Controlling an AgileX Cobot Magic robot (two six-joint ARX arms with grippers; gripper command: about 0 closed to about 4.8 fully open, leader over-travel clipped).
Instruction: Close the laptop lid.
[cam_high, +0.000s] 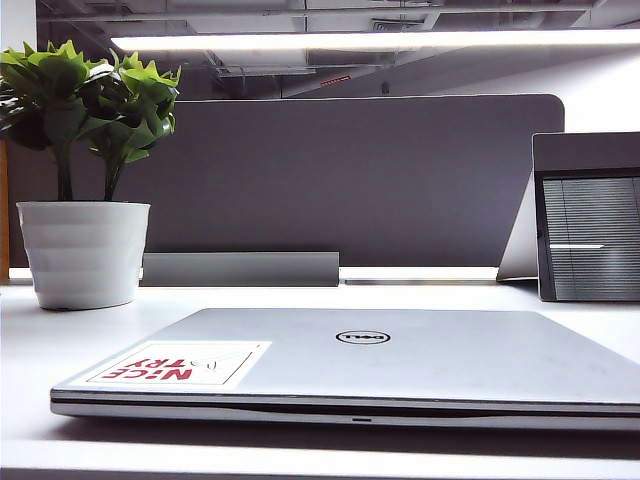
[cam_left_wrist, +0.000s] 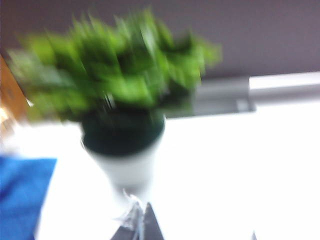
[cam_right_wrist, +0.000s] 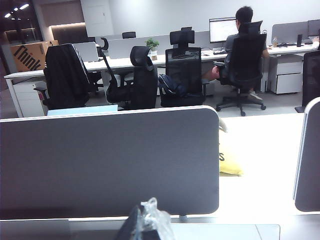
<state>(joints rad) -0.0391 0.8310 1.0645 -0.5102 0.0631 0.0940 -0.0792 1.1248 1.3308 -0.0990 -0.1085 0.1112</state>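
Silver Dell laptop lid (cam_high: 400, 355) shut flat on white worktop (cam_high: 300, 295); left gripper (cam_left_wrist: 142, 225) near potted plant (cam_left_wrist: 125, 100), right gripper (cam_right_wrist: 142, 222) facing grey divider (cam_right_wrist: 110, 160); fingers on both: shut, empty.

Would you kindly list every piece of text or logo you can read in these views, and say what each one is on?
"DELL", round logo on the laptop lid.
"NiCE TRY", red letters, upside down, on the white sticker on that lid.
"Think", on the cardboard box in the right wrist view.
Yellow item behind the desk divider: print unreadable.
Left wrist view: blurred, no text.
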